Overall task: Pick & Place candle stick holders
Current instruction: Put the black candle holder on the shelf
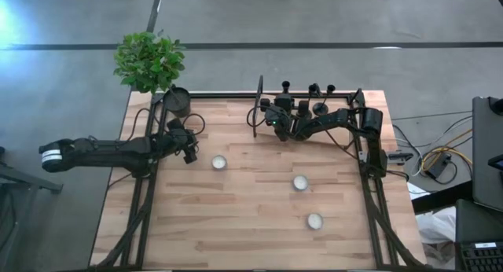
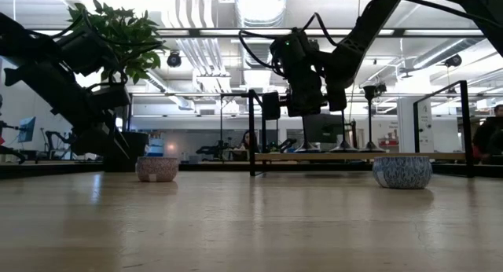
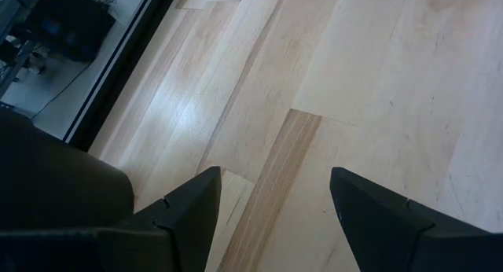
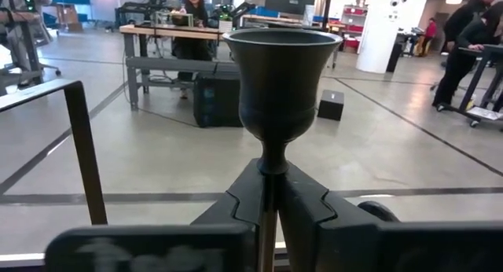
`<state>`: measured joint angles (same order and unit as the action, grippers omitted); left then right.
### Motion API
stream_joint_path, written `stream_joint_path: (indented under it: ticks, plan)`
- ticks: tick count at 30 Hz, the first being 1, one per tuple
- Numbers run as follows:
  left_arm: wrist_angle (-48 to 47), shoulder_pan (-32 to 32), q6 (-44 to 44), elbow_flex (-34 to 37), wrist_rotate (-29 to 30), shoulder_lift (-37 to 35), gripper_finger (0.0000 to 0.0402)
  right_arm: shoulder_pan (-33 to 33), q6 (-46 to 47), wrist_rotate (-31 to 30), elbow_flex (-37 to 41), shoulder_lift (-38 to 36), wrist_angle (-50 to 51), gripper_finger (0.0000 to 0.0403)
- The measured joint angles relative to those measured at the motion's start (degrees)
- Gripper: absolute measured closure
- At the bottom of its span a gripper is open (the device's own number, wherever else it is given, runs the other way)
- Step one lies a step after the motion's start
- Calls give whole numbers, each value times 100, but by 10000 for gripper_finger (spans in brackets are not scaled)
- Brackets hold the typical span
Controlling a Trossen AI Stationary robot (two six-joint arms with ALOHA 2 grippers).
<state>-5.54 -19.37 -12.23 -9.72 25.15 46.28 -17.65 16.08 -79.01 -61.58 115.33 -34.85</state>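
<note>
A: Right claw [image 1: 277, 124], upper centre of the high frame, above the table's [image 1: 259, 217] far edge: clamped on the thin stem of a black candlestick holder [image 4: 281, 87], cup upright just past the fingers [image 4: 310, 205].

B: The other holders?

A: Three more holders [image 1: 314, 90] stand along the far edge, just right of that claw.

B: Left side?

A: Left claw [image 3: 271, 201] hangs over bare wood at left-centre, fingers spread, nothing between them. Nearest it, a small white bowl [image 1: 219, 162].

B: Else?

A: Two more white bowls [image 1: 299, 182] toward lower right. Potted plant [image 1: 149, 61] at upper-left corner.
</note>
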Motion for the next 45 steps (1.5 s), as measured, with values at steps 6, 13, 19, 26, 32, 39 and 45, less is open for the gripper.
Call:
stream_joint_path:
  ticks: [6, 13, 19, 26, 32, 39, 45]
  plan:
    - [-1, 0, 0, 0, 0, 0, 156, 0, -17, 23, 9, 0, 19, 350]
    - [-2, 0, 0, 0, 0, 0, 156, 2, -15, 21, 9, 0, 2, 313]
    - [-2, 0, 0, 0, -2, 0, 156, 0, 8, 143, 9, 0, -4, 282]
    - [0, 0, 0, 0, 0, 0, 156, 0, 26, 172, 9, 0, -7, 249]
    - [-2, 0, 0, 0, 0, 0, 156, 0, 33, 283, 7, 0, -20, 220]
    - [-2, 0, 0, 0, 0, -2, 156, 0, 27, 303, 7, -1, -20, 192]
    - [-2, 0, 0, 0, -1, 0, 156, 13, -2, 303, 4, -9, -20, 174]
